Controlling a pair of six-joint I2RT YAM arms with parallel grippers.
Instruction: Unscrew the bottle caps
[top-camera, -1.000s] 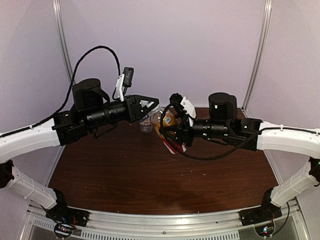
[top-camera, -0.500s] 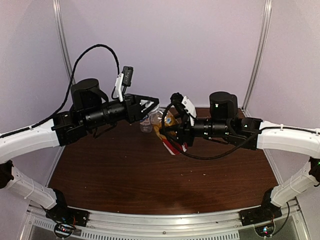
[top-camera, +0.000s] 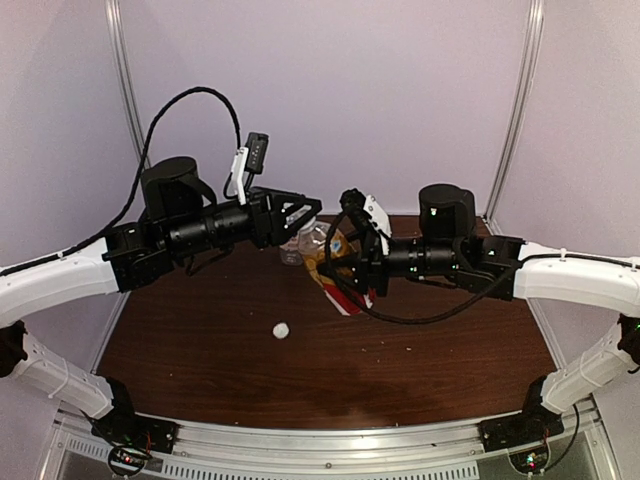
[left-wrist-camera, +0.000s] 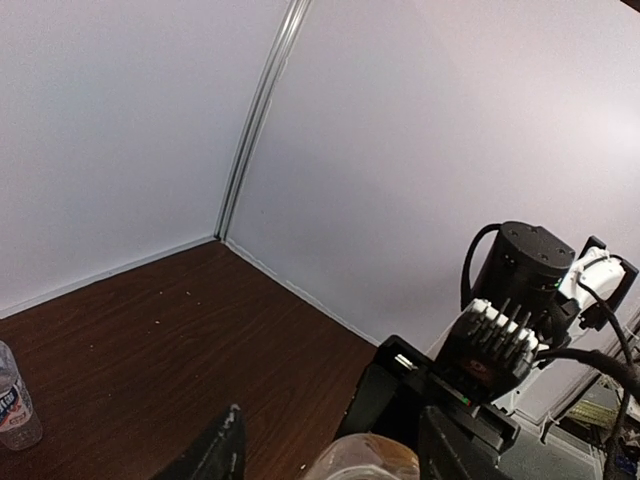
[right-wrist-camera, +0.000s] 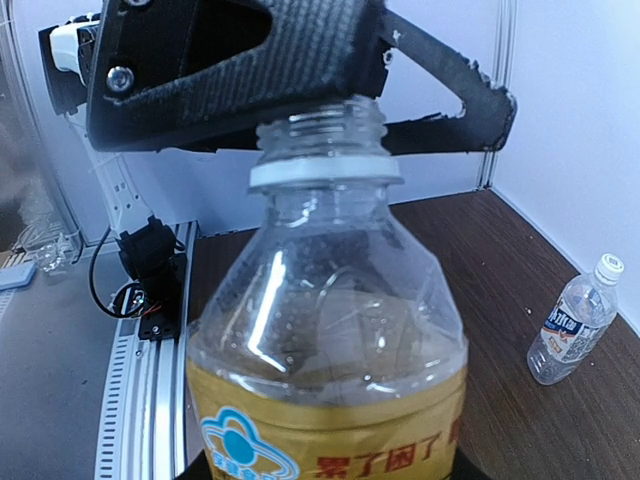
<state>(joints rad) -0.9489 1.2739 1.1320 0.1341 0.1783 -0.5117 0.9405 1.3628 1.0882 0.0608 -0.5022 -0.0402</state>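
My right gripper (top-camera: 347, 266) is shut on the amber-liquid bottle (top-camera: 326, 250) and holds it tilted above the table. In the right wrist view its neck (right-wrist-camera: 322, 130) is bare, with only a white ring below the thread. One white cap (top-camera: 281, 330) lies loose on the table in front. My left gripper (top-camera: 303, 210) is open at the bottle's mouth, its fingers (right-wrist-camera: 300, 60) spread on either side of the neck (left-wrist-camera: 365, 462). The clear blue-label bottle (top-camera: 291, 250) stands upright behind, with its white cap (right-wrist-camera: 608, 266) on.
The brown table (top-camera: 400, 350) is closed in by pale walls with metal corner posts (top-camera: 518, 110). The arm bases and a metal rail (top-camera: 320, 450) run along the near edge. The clear bottle also shows in the left wrist view (left-wrist-camera: 12, 400).
My left gripper has opened and the white cap it held at the bottle's mouth has fallen to the table in front. The right arm holds the bottle as before.
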